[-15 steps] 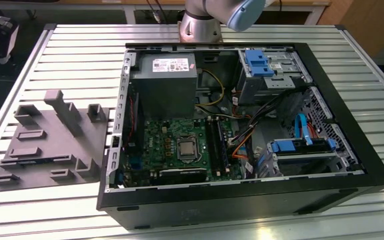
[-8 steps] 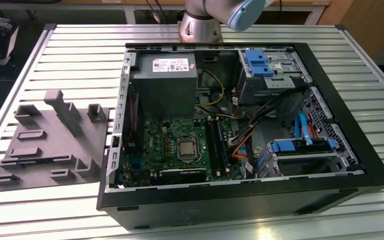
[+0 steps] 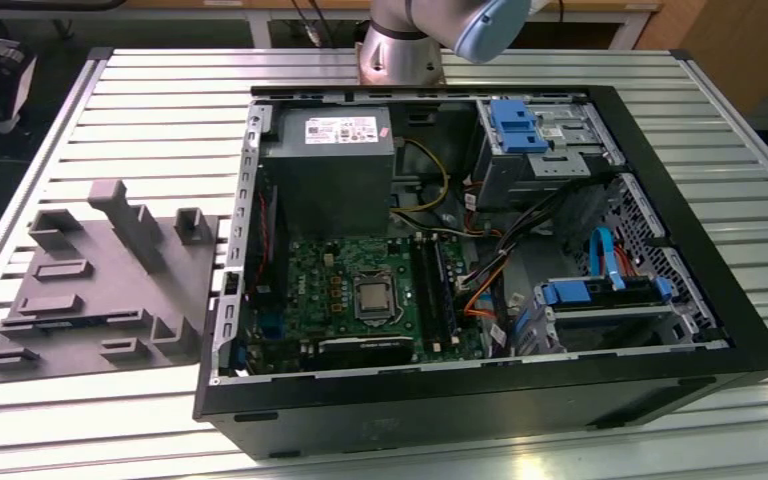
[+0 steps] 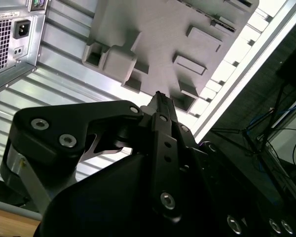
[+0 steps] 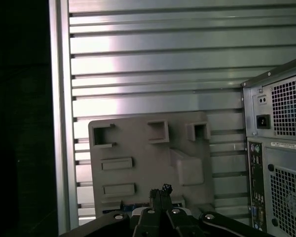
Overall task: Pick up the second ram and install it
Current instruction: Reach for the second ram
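Observation:
My gripper (image 5: 160,190) hangs above the grey moulded fixture plate (image 5: 138,148), near one of its edges. Its fingers are pressed together with nothing between them; the second wrist view shows the same shut gripper (image 4: 158,97) over the fixture plate (image 4: 158,39). The second ram is hidden. A thin bluish strip (image 5: 138,204) lies on the plate right beside the fingertips, and I cannot tell what it is. In the exterior view the fixture plate (image 3: 91,300) lies left of the open computer case (image 3: 491,400). Inside the case are the green motherboard (image 3: 344,290) and its long black slots (image 3: 434,285).
The case's rear panel (image 5: 281,148) with vents and sockets stands close beside the plate. The ribbed aluminium table (image 3: 157,100) ends a short way past the plate at the table edge (image 5: 59,123). The arm's base (image 3: 398,50) stands behind the case. Cables and drive bays (image 3: 598,290) crowd the case's right half.

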Controlling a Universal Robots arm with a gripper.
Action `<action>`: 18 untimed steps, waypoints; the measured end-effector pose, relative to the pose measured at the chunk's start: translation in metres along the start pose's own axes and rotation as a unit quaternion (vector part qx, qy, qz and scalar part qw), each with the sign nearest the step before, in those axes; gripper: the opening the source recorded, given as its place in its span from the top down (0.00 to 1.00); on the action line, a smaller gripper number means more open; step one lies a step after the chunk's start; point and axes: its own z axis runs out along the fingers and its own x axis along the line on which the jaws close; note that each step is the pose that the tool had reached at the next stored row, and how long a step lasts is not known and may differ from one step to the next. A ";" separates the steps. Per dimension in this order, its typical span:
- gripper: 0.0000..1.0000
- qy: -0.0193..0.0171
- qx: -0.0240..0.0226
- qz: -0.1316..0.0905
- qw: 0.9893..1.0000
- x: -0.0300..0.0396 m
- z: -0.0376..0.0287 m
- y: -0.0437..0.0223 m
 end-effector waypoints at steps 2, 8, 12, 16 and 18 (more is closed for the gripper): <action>0.89 0.000 0.000 0.000 1.000 0.0003 0.0005 -0.0003; 0.89 0.000 0.000 0.000 1.000 0.0013 0.0016 -0.0011; 0.89 0.000 0.000 0.000 1.000 0.0019 0.0024 -0.0016; 0.89 0.000 0.000 0.000 1.000 0.0025 0.0031 -0.0021; 0.89 0.000 0.000 0.000 1.000 0.0029 0.0035 -0.0024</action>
